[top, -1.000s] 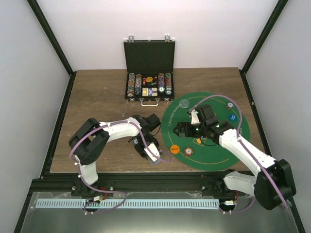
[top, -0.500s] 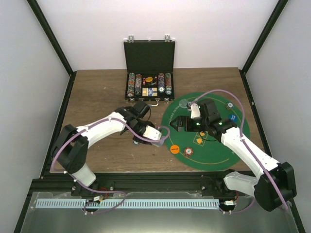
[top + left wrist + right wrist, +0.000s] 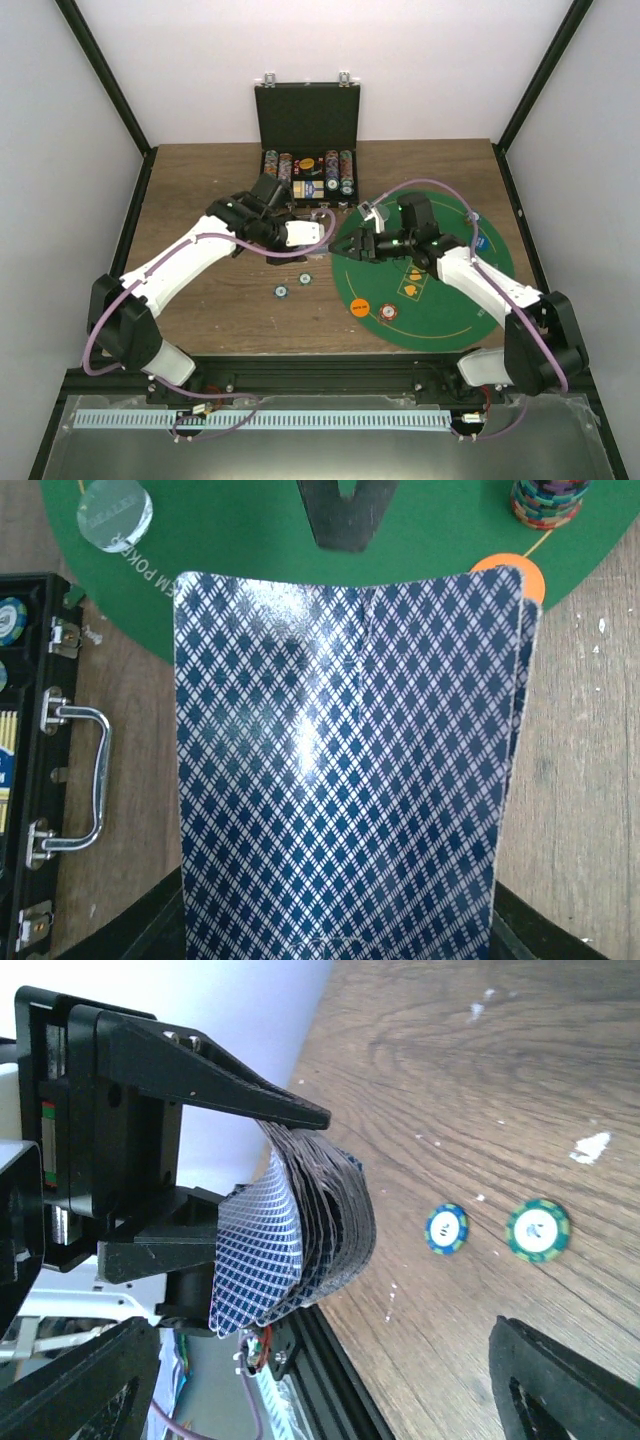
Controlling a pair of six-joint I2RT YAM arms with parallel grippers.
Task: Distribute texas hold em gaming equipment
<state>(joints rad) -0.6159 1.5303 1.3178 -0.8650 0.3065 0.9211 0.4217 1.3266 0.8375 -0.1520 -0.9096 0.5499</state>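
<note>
Right gripper (image 3: 350, 246), spread wide, is best closed on one card only from the card deck (image 3: 340, 770) clamped in the left gripper (image 3: 320, 236).

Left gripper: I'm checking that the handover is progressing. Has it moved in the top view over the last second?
Yes. The left gripper, shut on the card deck, has travelled away from the table's near edge toward the black case.

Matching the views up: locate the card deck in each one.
Top external: deck at centre, by the mat's left edge.
Left wrist: deck fills the middle, backs showing.
Right wrist: deck left of centre, bowed, seen edge-on.
Shared landmark: the wooden table, in all three.
</note>
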